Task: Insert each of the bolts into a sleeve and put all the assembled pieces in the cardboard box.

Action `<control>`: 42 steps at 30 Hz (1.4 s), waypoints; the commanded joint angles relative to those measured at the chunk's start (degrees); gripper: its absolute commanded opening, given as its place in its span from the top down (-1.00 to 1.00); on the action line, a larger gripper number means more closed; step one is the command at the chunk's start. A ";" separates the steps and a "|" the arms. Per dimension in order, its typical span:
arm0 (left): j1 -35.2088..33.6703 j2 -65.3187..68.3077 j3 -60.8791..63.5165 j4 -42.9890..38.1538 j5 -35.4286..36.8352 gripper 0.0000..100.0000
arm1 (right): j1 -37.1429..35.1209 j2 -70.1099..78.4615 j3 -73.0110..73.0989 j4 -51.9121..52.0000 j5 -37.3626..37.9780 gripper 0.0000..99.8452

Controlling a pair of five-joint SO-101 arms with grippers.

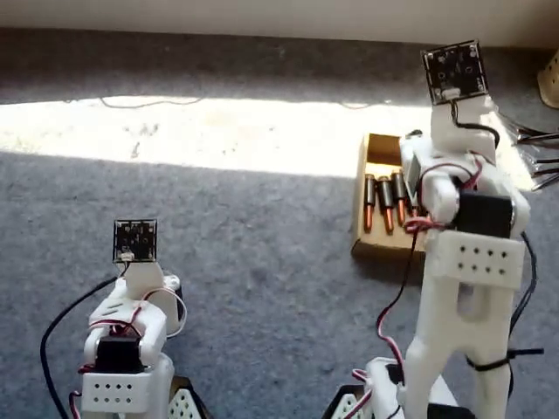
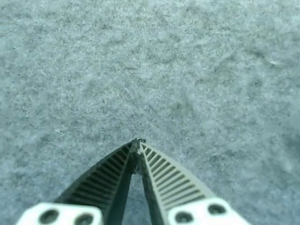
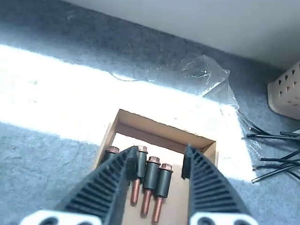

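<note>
Over the cardboard box (image 3: 161, 129) hangs the right end effector (image 3: 161, 150), open, one finger (image 3: 110, 183) hiding part of the five bolts (image 3: 146, 201) lying side by side inside, copper-coloured, in dark sleeves (image 3: 151, 174). Left end effector (image 2: 137, 143) is closed, empty, above the grey table (image 2: 140, 56).

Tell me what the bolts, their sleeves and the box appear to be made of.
Bolts: likely metal with a copper-coloured finish; shanks and heads show a reddish sheen. Sleeves: matte black, probably rubber or plastic; the look leaves it open. Box: plain brown cardboard, dull, with thin flat walls.
</note>
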 commanded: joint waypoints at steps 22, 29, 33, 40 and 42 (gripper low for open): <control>-0.84 -0.66 1.27 -1.49 -0.09 0.98 | -4.79 -49.80 22.55 10.15 -5.98 0.99; -0.84 -0.66 1.27 -1.32 -0.09 0.98 | -4.79 -59.21 32.84 8.66 -5.98 0.99; -0.84 -0.66 1.27 -1.32 -0.09 0.98 | -4.79 -64.48 39.87 5.67 -5.98 0.99; -0.84 -0.66 1.27 -1.32 -0.09 0.98 | -4.79 -70.81 50.24 4.62 -5.98 0.99; -0.84 -0.66 1.27 -1.32 -0.09 0.98 | -4.79 -70.55 52.18 4.62 -5.98 0.99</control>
